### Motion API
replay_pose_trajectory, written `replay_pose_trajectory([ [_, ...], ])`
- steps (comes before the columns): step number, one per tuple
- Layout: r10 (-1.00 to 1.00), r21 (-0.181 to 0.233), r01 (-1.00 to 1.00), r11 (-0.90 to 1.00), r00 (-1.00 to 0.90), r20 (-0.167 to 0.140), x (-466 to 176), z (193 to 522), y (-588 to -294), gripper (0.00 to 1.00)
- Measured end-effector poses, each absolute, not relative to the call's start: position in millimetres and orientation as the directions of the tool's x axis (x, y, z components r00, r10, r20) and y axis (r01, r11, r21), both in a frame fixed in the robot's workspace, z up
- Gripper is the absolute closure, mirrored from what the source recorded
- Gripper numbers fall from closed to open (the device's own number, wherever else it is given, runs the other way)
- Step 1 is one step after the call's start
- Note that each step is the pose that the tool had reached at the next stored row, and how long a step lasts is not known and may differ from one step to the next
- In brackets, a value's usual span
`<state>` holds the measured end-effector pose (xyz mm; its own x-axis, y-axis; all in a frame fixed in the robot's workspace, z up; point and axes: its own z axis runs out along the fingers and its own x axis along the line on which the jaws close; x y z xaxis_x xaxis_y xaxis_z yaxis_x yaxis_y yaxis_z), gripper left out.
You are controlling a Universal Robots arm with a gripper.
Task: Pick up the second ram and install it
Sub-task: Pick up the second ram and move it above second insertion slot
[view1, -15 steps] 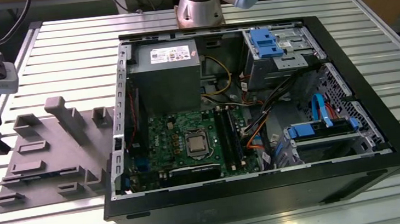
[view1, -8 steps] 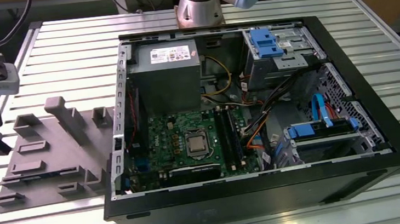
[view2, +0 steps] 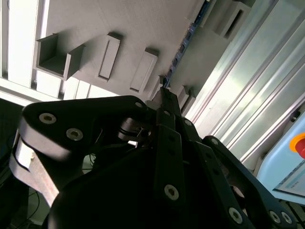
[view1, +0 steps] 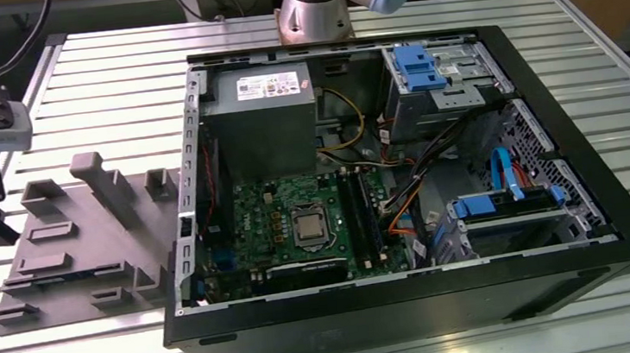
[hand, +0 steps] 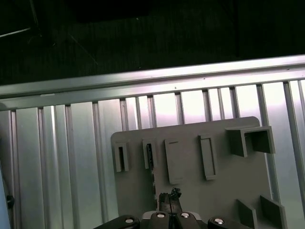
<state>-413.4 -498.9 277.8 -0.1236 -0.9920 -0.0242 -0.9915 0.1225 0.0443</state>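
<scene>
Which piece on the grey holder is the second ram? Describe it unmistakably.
Start at the grey holder plate beside the open computer case, on the exterior view's left. In the second wrist view the second ram is the thin strip running across that plate from the end effector. Its neighbours are chunky grey blocks; it alone is dark blue-green and slim.

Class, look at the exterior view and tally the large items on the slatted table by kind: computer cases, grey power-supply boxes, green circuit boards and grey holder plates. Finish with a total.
Computer case: 1
Grey power-supply box: 1
Green circuit board: 1
Grey holder plate: 1
Total: 4
</scene>
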Motion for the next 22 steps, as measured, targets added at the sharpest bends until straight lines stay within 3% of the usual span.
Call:
replay_pose_trajectory([
  [22, -0.992, 0.044, -0.992, 0.119, -0.120, -0.026, -413.5, 268.5, -499.7, 0.89],
])
